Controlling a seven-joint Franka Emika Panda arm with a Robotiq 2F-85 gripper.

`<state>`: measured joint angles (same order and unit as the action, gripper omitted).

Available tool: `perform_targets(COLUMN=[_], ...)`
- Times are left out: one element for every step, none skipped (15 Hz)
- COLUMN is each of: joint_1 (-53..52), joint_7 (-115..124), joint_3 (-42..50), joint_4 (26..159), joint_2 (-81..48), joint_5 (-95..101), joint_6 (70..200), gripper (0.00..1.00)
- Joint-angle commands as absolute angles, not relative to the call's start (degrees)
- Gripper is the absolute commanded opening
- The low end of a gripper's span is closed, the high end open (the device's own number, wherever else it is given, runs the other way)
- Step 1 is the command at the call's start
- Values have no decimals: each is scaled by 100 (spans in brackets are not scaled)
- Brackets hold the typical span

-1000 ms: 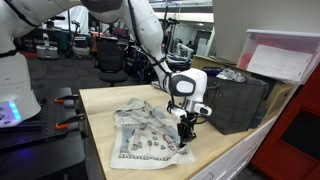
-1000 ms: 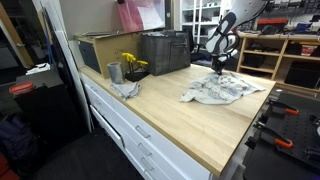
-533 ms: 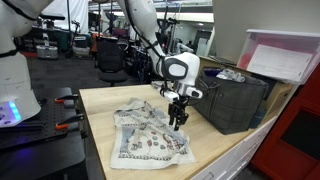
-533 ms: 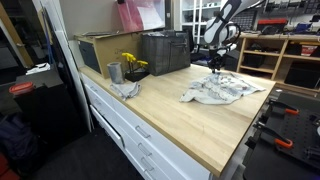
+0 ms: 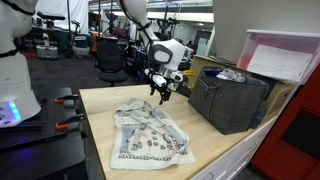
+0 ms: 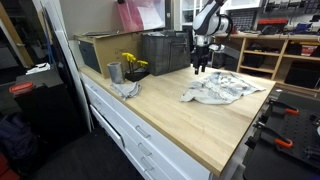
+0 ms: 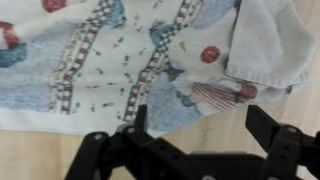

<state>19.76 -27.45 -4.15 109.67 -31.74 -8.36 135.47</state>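
1. Since a second ago the gripper (image 5: 160,95) has risen from the cloth (image 5: 150,140) and drawn back toward the far side of the table (image 5: 100,110); its jaws, then pinched together on the fabric, now stand apart and hold nothing.
2. Lying crumpled and flat on the wooden table top, the cloth is below and in front of the gripper, apart from it, in both exterior views.
3. Only the wrist view shows the cloth (image 7: 120,60) up close: pale fabric with striped bands and red round shapes, one corner folded over at the right, bare wood beneath its lower edge. The gripper (image 7: 200,125) shows there as two dark fingers (image 7: 275,135) spread wide.
4. Only an exterior view shows the gripper (image 6: 198,68) hanging beside the black crate (image 6: 165,52), with yellow-handled tools (image 6: 132,63), a metal cup (image 6: 114,72) and a grey rag (image 6: 127,89) further along the table (image 6: 170,125), well apart from the cloth (image 6: 220,88).
5. From the opposite side the crate (image 5: 230,100) hides what lies inside it, except some pale stuff at the rim.
6. Blur in the wrist view leaves the cloth's printed figures unclear, and the white sheet (image 5: 285,60) above the crate is too small to read.
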Motion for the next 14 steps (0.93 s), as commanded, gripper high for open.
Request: perform_targets(joint_1=[2109,2088,2060,2028,2011,1971,1976,1975,1957,1938,1918,1914,1904,1918], joint_7=[-3782,-3992,-4161,-4274,-4383,-4437,-4494,-4503,-4500,-4485,-4454,-4423,-4395,-4390], joint_3=[-741,-756,-750,-729,-711,-677,-690,-699,-691,-689,-680,-676,-666,-667], joint_4=[11138,11158,11180,11193,11219,11255,11299,11312,11317,11292,11259,11213,11191,11160], joint_2=[-3210,-3265,-3317,-3372,-3412,-3446,-3472,-3513,-3554,-3611,-3662,-3715,-3744,-3777], joint_5=[-1197,-1221,-1228,-1207,-1206,-1180,-1256,-1319,-1349,-1383,-1397,-1435,-1455,-1499], joint_6=[13190,13056,12953,12785,12676,12561,12533,12521,12526,12576,12602,12628,12656,12691], gripper=[100,100,100,100,100,100,100,100,100,100,100,100,100,100])
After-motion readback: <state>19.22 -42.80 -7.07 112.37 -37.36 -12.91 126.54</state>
